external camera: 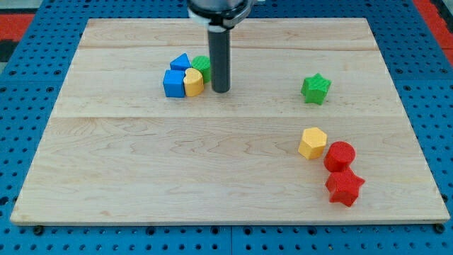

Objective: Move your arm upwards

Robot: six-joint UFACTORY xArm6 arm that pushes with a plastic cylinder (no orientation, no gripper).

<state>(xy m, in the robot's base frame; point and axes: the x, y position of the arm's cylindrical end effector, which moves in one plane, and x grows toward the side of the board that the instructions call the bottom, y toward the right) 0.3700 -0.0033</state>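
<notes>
My tip point(221, 90) rests on the wooden board point(141, 163) in the upper middle of the view. It stands just right of a tight cluster of blocks. The cluster holds a blue cube point(173, 83), a blue triangular block point(181, 62), a yellow heart-shaped block point(193, 83) and a green block point(202, 65) partly hidden behind the rod. The tip is next to the yellow heart; I cannot tell if it touches it.
A green star point(316, 88) lies at the right. Lower right are a yellow hexagon point(312, 142), a red cylinder point(340, 156) and a red star point(345, 188), close together. A blue pegboard point(28, 85) surrounds the board.
</notes>
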